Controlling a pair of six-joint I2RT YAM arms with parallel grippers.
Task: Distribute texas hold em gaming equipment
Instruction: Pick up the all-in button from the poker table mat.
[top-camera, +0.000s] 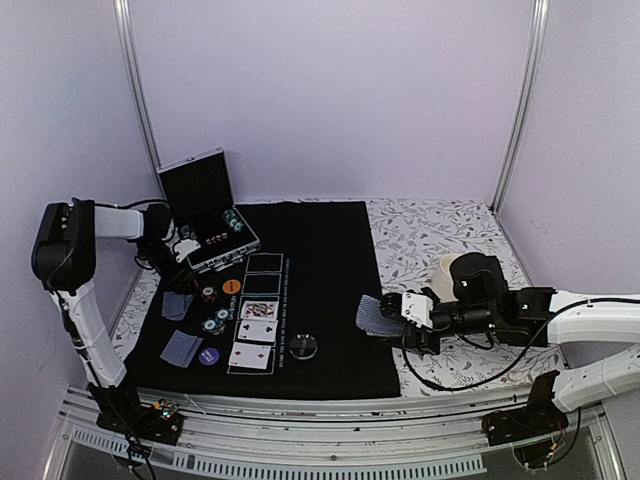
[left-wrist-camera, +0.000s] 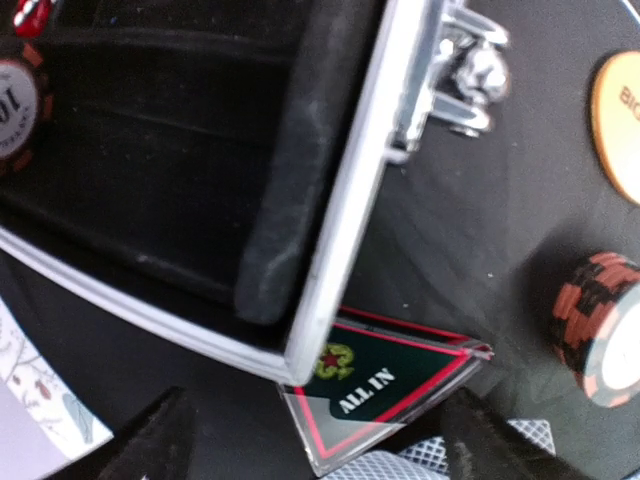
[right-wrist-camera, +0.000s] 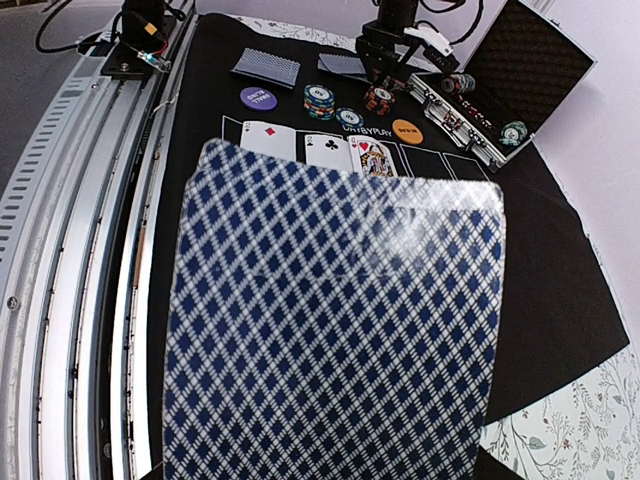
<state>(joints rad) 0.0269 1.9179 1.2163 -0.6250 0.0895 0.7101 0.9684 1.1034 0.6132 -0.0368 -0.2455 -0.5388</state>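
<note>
Left gripper (left-wrist-camera: 325, 445) hangs open right over the marker (left-wrist-camera: 385, 395), which lies flat on the mat (left-wrist-camera: 470, 230) between its fingers (left-wrist-camera: 150, 445), one corner tucked at the case (left-wrist-camera: 345, 200) corner; this arm is far nearer. Right gripper (top-camera: 398, 312) clasps cards (top-camera: 371, 316) over the mat's right edge, well apart

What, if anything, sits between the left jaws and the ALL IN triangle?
Nothing visible does: the red triangle marker lies exposed just ahead of the open left jaws. Only the metal case's corner covers one tip of it.
</note>
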